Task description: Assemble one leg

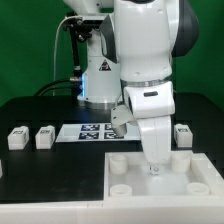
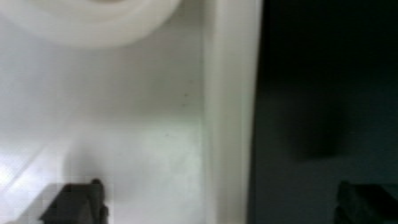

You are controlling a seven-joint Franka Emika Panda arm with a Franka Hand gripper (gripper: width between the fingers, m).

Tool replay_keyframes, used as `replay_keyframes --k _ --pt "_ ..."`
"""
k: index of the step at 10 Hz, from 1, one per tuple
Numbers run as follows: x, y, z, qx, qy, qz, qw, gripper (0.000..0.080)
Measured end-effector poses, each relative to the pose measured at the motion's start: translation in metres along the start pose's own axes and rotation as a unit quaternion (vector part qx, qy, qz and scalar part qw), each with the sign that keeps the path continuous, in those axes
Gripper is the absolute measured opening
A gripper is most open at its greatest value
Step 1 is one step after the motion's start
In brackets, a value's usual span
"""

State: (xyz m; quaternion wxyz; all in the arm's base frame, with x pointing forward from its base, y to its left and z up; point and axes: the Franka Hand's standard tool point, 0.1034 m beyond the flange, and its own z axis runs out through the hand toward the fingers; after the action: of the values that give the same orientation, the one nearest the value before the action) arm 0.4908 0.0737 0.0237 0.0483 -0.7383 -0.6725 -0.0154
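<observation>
The large white square panel [image 1: 128, 185] with round corner sockets lies at the front of the black table. My gripper [image 1: 153, 167] points down over the panel's far edge. In the wrist view the gripper [image 2: 222, 203] is open and empty, with its dark fingertips [image 2: 71, 202] wide apart and straddling the panel's edge [image 2: 222, 110]. A round socket [image 2: 98, 20] shows on the panel. Two legs [image 1: 17, 138] [image 1: 44, 136] stand at the exterior view's left and a third leg [image 1: 183, 133] stands at its right. A fourth leg is not visible.
The marker board [image 1: 92, 131] lies behind the panel, partly hidden by my arm. The robot base [image 1: 98, 80] and cables stand at the back. Black table surface [image 2: 329, 90] lies beside the panel's edge.
</observation>
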Motion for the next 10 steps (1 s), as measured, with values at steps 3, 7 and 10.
replay_keyframes --k 3,7,10 --pt "0.023 -0.027 -0.026 -0.009 -0.007 0.102 0.995 0.0649" --pt "0.053 -0.047 -0.022 -0.007 -0.002 0.317 0.948 0.0649" --pt "0.058 -0.05 -0.022 -0.004 0.002 0.462 0.887 0.0649"
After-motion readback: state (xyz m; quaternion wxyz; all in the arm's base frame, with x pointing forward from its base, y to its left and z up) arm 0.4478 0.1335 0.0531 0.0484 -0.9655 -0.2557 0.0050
